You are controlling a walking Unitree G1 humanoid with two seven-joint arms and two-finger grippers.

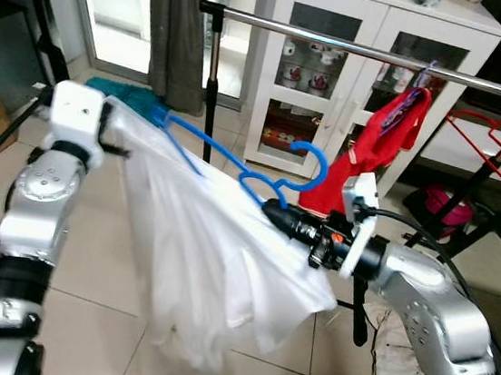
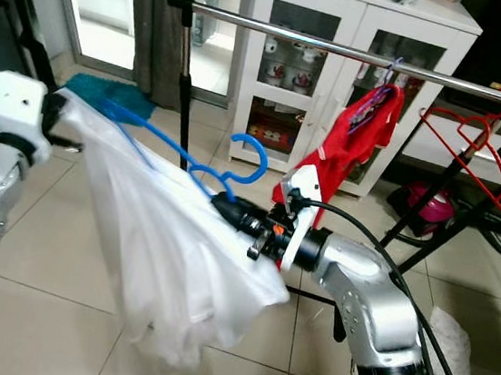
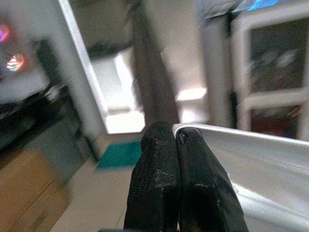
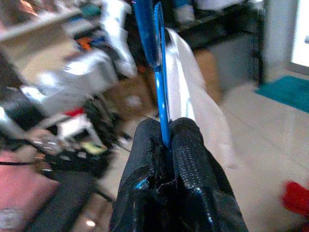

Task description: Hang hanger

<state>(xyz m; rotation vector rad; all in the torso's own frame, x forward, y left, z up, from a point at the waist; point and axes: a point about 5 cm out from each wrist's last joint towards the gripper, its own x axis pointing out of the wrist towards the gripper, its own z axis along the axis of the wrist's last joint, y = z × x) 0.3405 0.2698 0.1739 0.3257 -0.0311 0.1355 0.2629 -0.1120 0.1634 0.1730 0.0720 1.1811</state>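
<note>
Left eye view: the blue hanger (image 1: pixel 235 163) is carried tilted between the two arms, below and in front of the steel rail (image 1: pixel 377 52), with a white garment (image 1: pixel 213 265) draped over it and sagging toward the tiled floor (image 1: pixel 116 317). The right hand (image 1: pixel 276 214) is clamped on the hanger's wire just beneath the hook, whose open curl points up toward the rail. In the right wrist view the blue wire runs straight up out of the closed fingers (image 4: pixel 188 159). The left hand (image 3: pixel 176 140) is pinched shut on the white garment at the hanger's far shoulder, holding that end up.

A red garment (image 1: pixel 379 144) already hangs on the rail, and an empty red hanger sits further along to the right.

The hanger looks stiff but thin and springy, so the grip near the neck seems the right place: it probably gives the best control of the hook's angle. The garment is soft, light and likely slippery; it may slide off the low shoulder if the hanger tips further. The hook is not yet on the rail.
</note>
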